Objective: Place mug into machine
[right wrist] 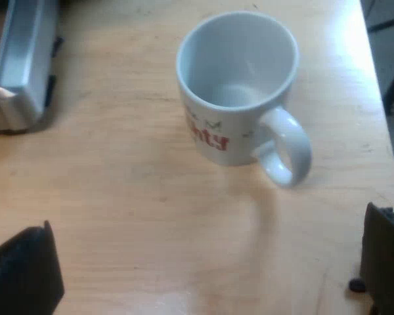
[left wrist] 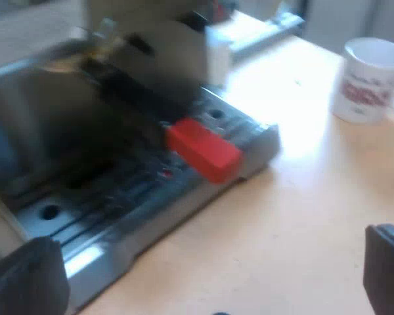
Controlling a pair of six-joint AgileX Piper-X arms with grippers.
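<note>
Black fingers of my right gripper stand apart, empty, just short of the upright mug on the table (left gripper likewise parted, by the machine), so I'd close squarely round its body, keeping it level.

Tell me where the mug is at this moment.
In the right wrist view, the mug stands upright on the wooden table, apart from the espresso machine, just ahead of the open right gripper.
</note>
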